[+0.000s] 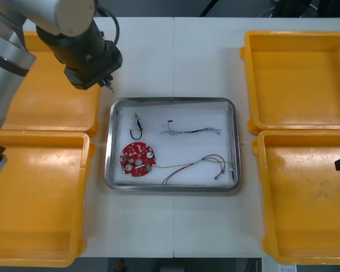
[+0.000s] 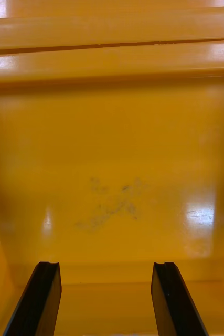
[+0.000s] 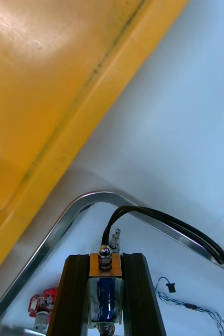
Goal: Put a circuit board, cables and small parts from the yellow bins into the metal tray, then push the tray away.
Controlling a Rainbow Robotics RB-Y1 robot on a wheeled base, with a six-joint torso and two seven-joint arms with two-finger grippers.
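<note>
**A:** Where is the left gripper (image 3: 105, 258), and what has it got?

**B:** It hangs above the worktop (image 1: 175, 51), just beyond the far left corner of the metal tray (image 1: 172, 101), between that corner and the far-left yellow bin (image 1: 51, 107). Its fingers are closed narrowly on a small metal part (image 3: 105, 294) with a blue middle. A black cable (image 3: 164, 223) loops out from the part's tip and away to one side.

**A:** How does the part sit in the grip?

**B:** Its long axis runs along the fingers, and a metal pin pokes out past their tips.

**A:** So which way is the tray from there?

**B:** Toward the near right. In the left wrist view the curved rim of that corner passes right by the fingertips. I judge the part is over the rim or barely outside it, not over the white floor. A short carry near and right should come before letting go. Otherwise the part may land on the rim with its cable trailing outside.

**A:** What lies in the tray?

**B:** There is a red circuit board (image 1: 137, 158) at the near left, with a second small part (image 1: 137, 126) and its black loop just beyond it. A twisted blue and white cable (image 1: 190, 131) lies toward the far middle, and a red and yellow cable (image 1: 207, 164) at the near right. The floor at the far left corner is bare, so there's room.

**A:** And the right gripper (image 2: 106, 266)?

**B:** It is parked over the near-right yellow bin (image 1: 306, 226), fingers wide apart and holding nothing. The left is plainly the nearer one.
</note>
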